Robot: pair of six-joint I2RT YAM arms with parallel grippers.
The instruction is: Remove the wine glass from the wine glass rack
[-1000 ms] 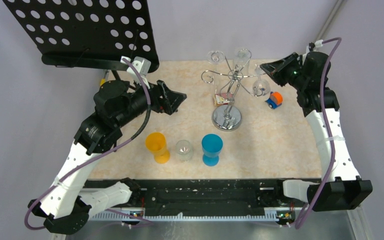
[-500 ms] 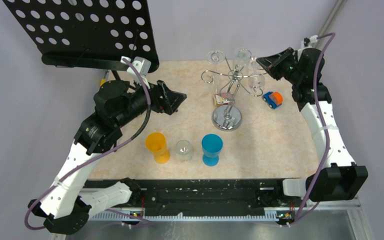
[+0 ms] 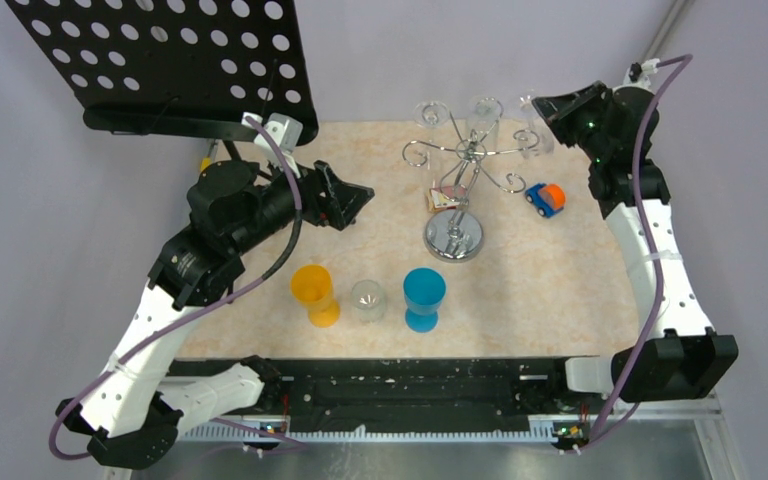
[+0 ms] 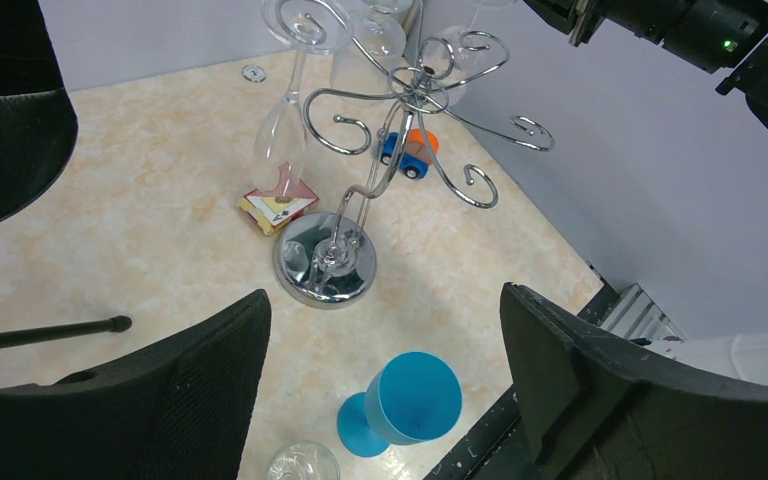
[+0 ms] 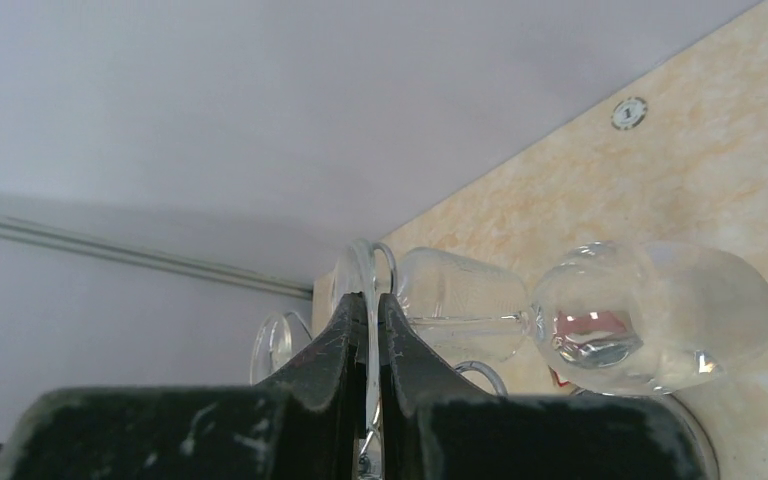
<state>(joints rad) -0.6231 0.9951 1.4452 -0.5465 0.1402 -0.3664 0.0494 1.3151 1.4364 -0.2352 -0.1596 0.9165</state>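
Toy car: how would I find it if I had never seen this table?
Find the shiny wire wine glass rack near the back of the table. Just right of it, on the tabletop, sits the toy car. It is tiny, blue with an orange part, unlike the much bigger all-blue cup at the front.

Hardly anything here can be read. A small round token (image 5: 629,112) on the tabletop (image 5: 720,170), near its far edge, carries a dark mark that may be a 1, too small to be sure. The little card (image 4: 278,205) shows only a pattern.
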